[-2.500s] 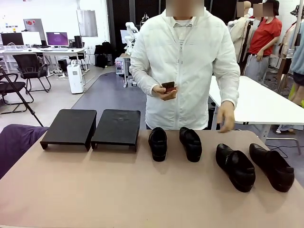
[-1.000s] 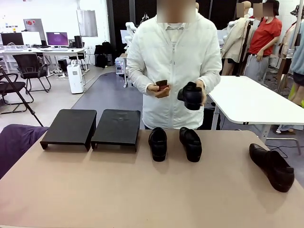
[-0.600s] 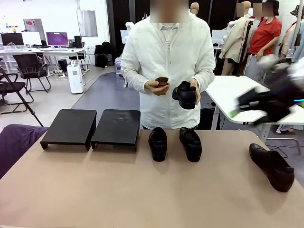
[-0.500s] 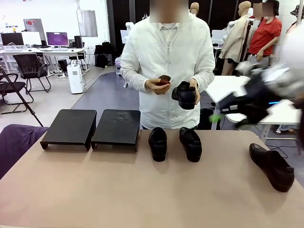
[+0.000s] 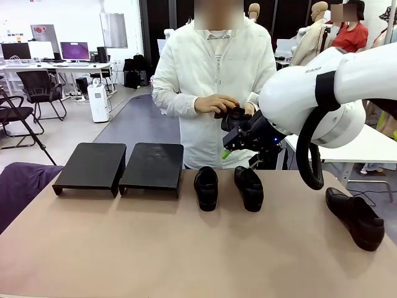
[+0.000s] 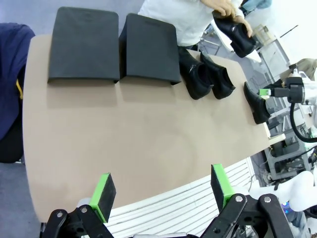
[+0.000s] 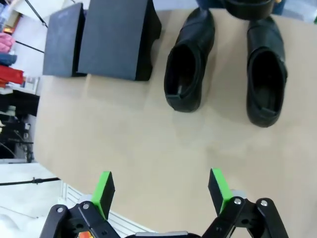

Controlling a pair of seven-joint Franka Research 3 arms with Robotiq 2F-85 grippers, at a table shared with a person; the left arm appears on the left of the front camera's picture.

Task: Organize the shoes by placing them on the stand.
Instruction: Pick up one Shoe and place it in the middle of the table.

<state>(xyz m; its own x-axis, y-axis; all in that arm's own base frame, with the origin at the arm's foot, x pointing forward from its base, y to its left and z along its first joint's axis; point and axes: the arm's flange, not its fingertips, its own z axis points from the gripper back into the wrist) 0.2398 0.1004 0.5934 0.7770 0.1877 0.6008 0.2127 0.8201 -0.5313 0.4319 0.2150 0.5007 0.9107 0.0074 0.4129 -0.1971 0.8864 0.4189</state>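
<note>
Plainly the person's hand (image 5: 217,103) holds one shoe (image 6: 237,35) up off the desk (image 5: 186,248) — likely as an offer. The right pincer (image 7: 161,186) hovers close under it, jaws spread wide and gripping nothing. The left pincer (image 6: 161,187) hangs high over the desk, likewise wide and empty. Two shoes (image 5: 206,187) sit side by side just right of the stand (image 5: 152,166), and a fourth shoe (image 5: 355,217) lies well apart at the right. The stand is bare — nothing is placed yet.

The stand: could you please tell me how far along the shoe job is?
Done: nothing; the stand holds no shoes. In hand: a person holds one shoe near the open right gripper. Left: that shoe plus three shoes on the table.
</note>
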